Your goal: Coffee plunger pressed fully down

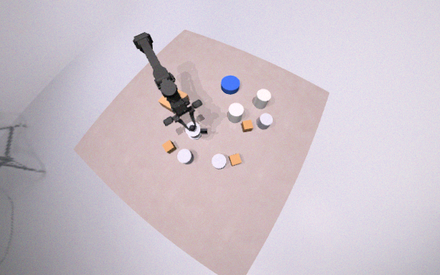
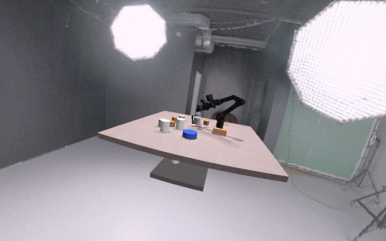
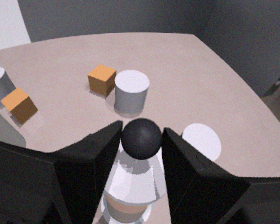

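The coffee press [image 1: 194, 134] [image 2: 198, 121] [image 3: 136, 186] stands upright, with its dark handle [image 1: 204, 131] [image 2: 193, 119] at one side. The round black plunger knob [image 3: 141, 141] is above the pale lid; the rod is hidden beneath it, so its exact height is hard to tell. My gripper [image 1: 192, 127] [image 2: 198, 108] [image 3: 142, 129] comes down at a slant over the press. Its fingertips are shut on the knob, one on each side.
On the table [image 1: 205, 214] [image 2: 240, 161] are a blue disc [image 1: 230, 85] [image 2: 189, 134], several white and grey cylinders and small orange blocks. A grey cylinder [image 1: 185, 156] [image 3: 201, 142] and an orange block [image 1: 169, 147] are close to the press.
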